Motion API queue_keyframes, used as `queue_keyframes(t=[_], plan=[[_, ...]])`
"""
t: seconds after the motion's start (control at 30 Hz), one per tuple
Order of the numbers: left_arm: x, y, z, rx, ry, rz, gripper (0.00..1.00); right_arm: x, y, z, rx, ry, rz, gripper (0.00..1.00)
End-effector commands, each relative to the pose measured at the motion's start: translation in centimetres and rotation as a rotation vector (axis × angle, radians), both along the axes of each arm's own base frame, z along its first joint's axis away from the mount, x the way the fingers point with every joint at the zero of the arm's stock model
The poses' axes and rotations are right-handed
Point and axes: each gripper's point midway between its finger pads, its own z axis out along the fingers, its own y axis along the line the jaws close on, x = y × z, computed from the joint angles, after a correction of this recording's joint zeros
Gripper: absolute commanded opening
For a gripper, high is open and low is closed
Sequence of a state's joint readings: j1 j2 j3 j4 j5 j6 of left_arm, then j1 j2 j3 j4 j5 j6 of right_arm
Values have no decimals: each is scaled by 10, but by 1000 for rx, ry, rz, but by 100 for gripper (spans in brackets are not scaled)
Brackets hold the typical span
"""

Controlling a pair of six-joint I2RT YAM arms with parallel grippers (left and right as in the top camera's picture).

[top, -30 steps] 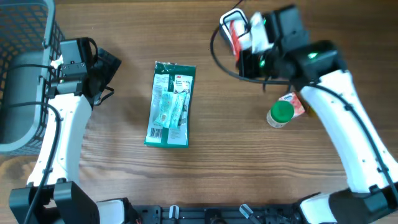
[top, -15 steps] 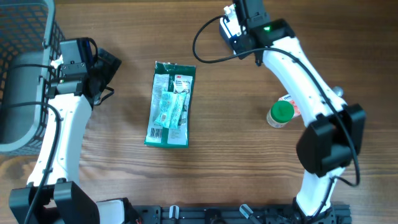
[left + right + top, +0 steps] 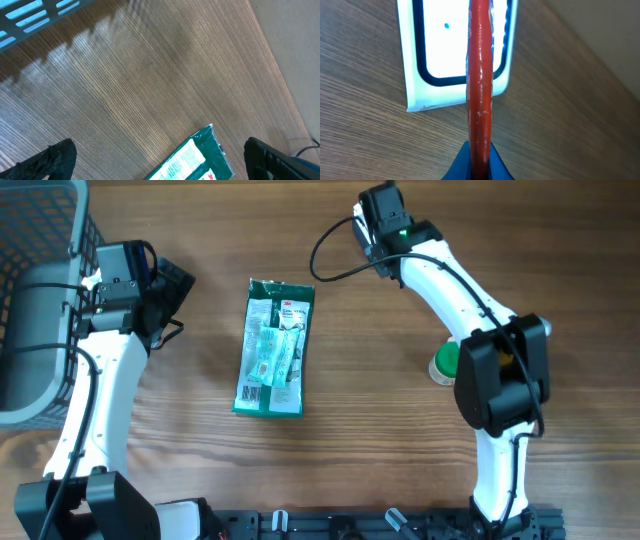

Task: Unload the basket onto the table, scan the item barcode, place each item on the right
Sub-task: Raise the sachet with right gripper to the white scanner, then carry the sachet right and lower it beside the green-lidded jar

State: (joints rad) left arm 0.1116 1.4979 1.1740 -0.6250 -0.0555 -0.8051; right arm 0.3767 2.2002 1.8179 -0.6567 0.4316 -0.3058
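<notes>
Grips a red loop [image 3: 480,75] in the right hand [image 3: 480,159], blue tips clenched on the band from both sides, a separate item held over the white scanner [image 3: 451,45] seen just behind it, on or very near the wood. Reaches far out toward 1 o'clock on the worktop [image 3: 380,450] to do so, arm stretched long, black cable [image 3: 325,250] curling off toward 9 o'clock of that hand. Holds the left hand [image 3: 160,167] released, fingers [image 3: 52,160] spread wide at the lower corners of its own view, hovering at 9 o'clock over bare wood; probably parked there idle while the right hand works at the scanner. Finds the task's thing, a green packet [image 3: 274,347], lying flat near the centre, long axis running 12 to 6, printed face up, touched by neither hand; seems to carry a barcode label near its 7 o'clock corner, though too small to be sure. Catches only that packet's top corner in the left wrist view. Leaves a green-capped bottle [image 3: 447,363] at 3 o'clock, half hidden under the right arm, and a grey basket [image 3: 30,220] at 10 o'clock, both well apart from the packet. Calls next, by judgement, for setting the held red item down at the scanner and letting go
</notes>
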Motion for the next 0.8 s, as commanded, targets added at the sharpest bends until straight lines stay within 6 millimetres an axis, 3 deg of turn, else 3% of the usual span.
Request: queue_keyframes(t=[0.0,0.13,0.23,0.37,0.47,0.67,0.77], plan=[[1,4,8,20,-19,-3,100,-3,-3,-28,-44,43,-2,5],[1,4,8,20,-19,-3,100,-7,-2,-47,-45,87,7,5],[1,4,8,20,-19,-3,100,-15,13,-61,4,155,103,5],[1,4,8,20,-19,-3,100,-18,13,-63,-6,173,126,4],[1,4,8,20,-19,-3,100,-13,-3,-50,-130,117,65,5],[1,4,8,20,-19,-3,100,-23,22,-50,-244,164,254,6],[1,4,8,20,-19,-2,100,-26,23,-51,-286,193,315,6]])
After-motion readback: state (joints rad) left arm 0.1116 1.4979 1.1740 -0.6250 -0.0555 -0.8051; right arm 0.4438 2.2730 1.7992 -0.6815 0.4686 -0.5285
